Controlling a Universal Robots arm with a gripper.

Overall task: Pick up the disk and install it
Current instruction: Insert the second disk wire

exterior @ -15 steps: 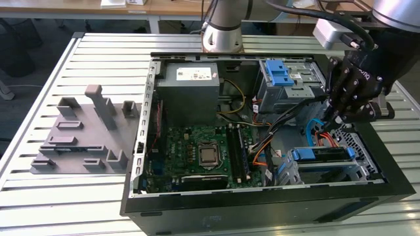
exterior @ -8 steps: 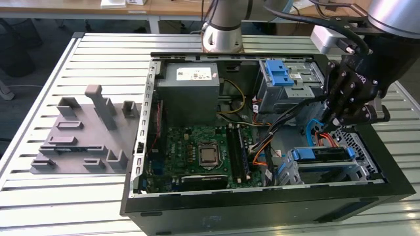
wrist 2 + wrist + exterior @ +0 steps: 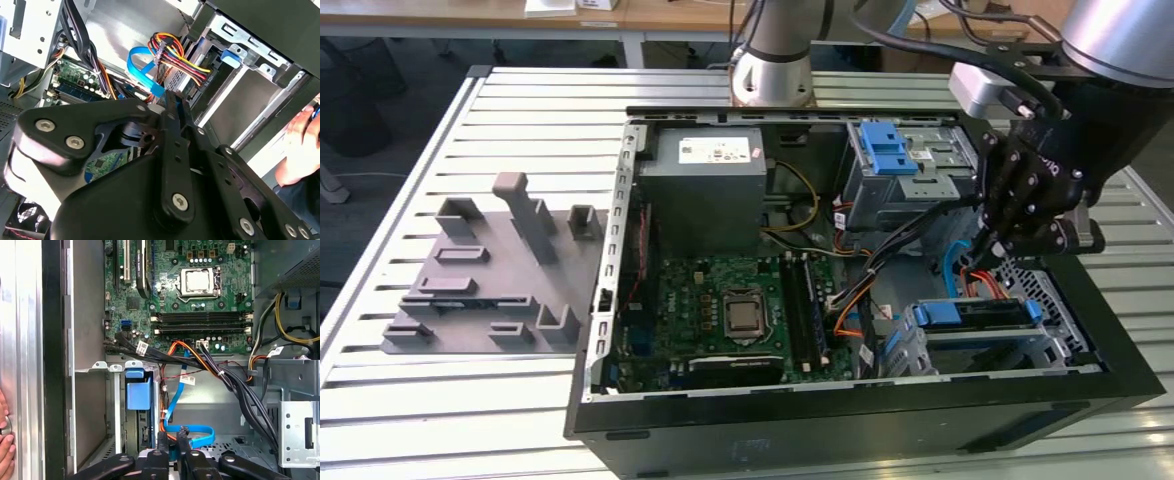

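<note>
Inside the open computer case (image 3: 854, 400), my gripper (image 3: 1034, 235) hung at the cables, the motherboard showing past the fingers. Just below sat the drive bay (image 3: 974, 335). I judged work at the cables under way, needing careful alignment.

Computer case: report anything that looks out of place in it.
A blue flat cable curls in a loose loop right by the gripper, its end seemingly unplugged. A person's hand rests just outside the case wall.
</note>
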